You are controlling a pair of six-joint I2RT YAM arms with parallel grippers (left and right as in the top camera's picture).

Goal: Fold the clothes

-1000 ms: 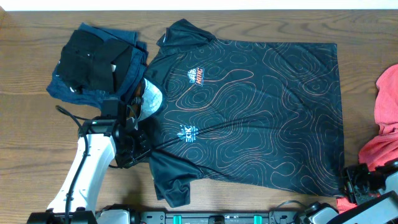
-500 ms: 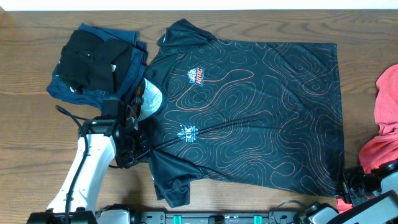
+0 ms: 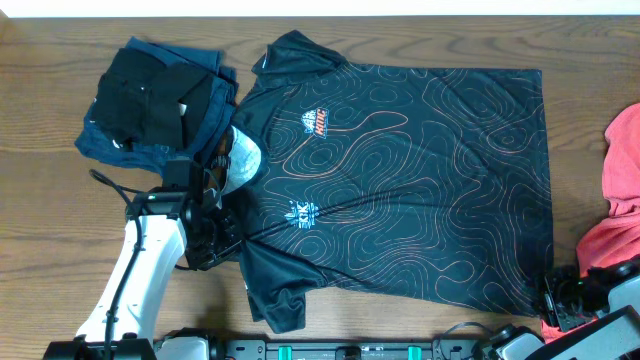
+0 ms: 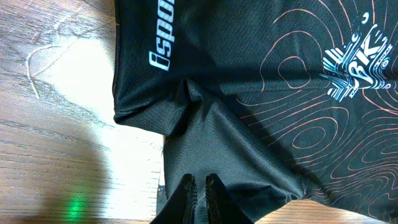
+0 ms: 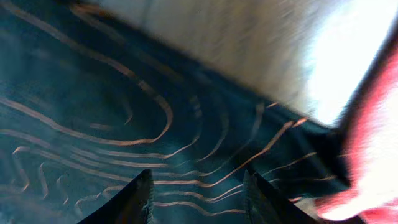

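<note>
The black shirt [image 3: 400,180] lay spread flat across the middle of the surface [image 3: 50,230], its collar toward the left edge and its hem toward the right edge, with thin orange contour lines running over it. Two small logos [image 3: 318,123] sat on the chest near the collar, and white lettering [image 4: 161,38] showed on the near sleeve. The left end effector [image 4: 199,186] was at the near shoulder by that sleeve, its fingers pressed together and holding nothing above the black fabric. The right end effector [image 5: 199,196] hung over the shirt's hem corner by the near right corner of the surface, its fingers spread apart and holding nothing. A folded stack of navy and black garments [image 3: 150,100] rested by the far left corner, touching the shirt's far sleeve. A coral-red garment [image 3: 620,210] was bunched at the right edge.
</note>
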